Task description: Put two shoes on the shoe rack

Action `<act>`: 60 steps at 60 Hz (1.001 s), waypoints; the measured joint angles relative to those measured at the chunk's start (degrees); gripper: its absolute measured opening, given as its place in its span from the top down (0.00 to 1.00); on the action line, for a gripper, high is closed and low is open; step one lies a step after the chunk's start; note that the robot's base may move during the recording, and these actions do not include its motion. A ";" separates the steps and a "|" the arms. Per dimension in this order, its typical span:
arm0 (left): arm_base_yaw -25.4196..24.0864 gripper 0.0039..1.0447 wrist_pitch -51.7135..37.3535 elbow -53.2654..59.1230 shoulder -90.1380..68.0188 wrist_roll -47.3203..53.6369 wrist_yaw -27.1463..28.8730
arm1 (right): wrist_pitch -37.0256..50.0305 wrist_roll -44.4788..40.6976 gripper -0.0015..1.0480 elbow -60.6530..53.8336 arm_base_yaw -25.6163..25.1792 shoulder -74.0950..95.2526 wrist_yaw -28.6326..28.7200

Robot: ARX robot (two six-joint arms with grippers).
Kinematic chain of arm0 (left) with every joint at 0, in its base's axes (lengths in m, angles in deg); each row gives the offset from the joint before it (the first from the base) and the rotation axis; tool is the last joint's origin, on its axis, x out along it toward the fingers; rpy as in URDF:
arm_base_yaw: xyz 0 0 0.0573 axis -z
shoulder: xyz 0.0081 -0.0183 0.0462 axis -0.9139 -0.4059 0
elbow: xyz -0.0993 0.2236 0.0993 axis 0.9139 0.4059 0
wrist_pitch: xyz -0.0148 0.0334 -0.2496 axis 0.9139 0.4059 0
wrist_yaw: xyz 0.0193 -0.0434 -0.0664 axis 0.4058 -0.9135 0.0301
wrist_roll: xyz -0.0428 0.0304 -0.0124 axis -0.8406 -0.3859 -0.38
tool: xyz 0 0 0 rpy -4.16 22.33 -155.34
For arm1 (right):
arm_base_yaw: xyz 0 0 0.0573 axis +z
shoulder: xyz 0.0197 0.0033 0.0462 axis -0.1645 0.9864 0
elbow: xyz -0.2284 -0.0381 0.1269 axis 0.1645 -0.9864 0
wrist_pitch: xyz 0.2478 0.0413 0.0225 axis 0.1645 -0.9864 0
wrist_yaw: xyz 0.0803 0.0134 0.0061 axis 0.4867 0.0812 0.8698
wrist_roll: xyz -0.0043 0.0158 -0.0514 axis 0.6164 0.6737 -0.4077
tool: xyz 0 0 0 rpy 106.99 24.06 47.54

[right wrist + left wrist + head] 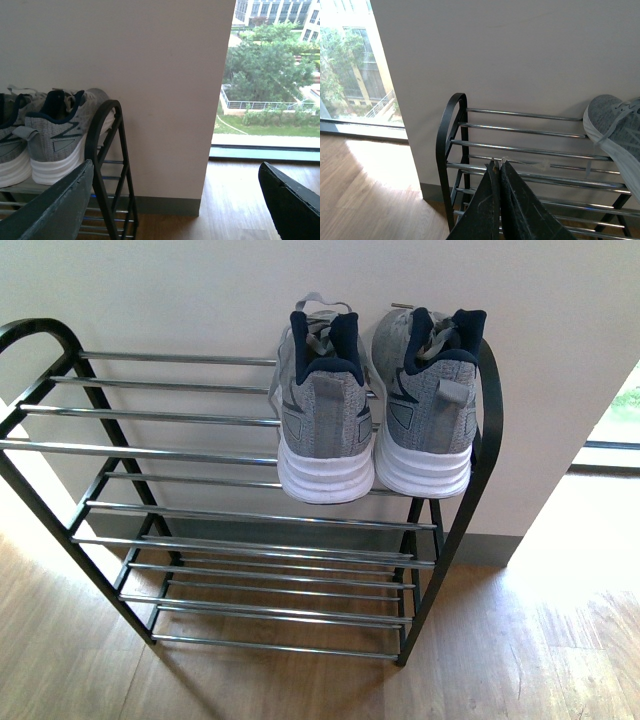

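On wood floor (520,660): shoe rack (150,452) agst white wall (150,290).

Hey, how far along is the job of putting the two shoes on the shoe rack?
Looks done: one shoe and the other shoe sit side by side on the top tier of the shoe rack, heels outward. Nothing in hand: left gripper shut and empty, right gripper open and empty. Nothing visibly left.

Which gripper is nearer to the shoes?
Right. The right gripper is beside the shoes at the right end of the shoe rack; the left gripper faces its opposite end.
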 joint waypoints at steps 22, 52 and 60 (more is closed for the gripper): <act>-4.50 0.99 6.23 3.43 10.25 0.09 -4.20 | 0.00 0.02 0.09 0.00 0.00 0.00 0.00; -4.50 0.99 19.41 3.45 24.24 0.09 -4.20 | 0.00 0.02 0.09 0.00 0.00 0.00 0.00; -4.50 0.99 22.86 3.45 27.67 0.09 -4.20 | 0.00 0.02 0.09 0.00 0.00 0.00 0.00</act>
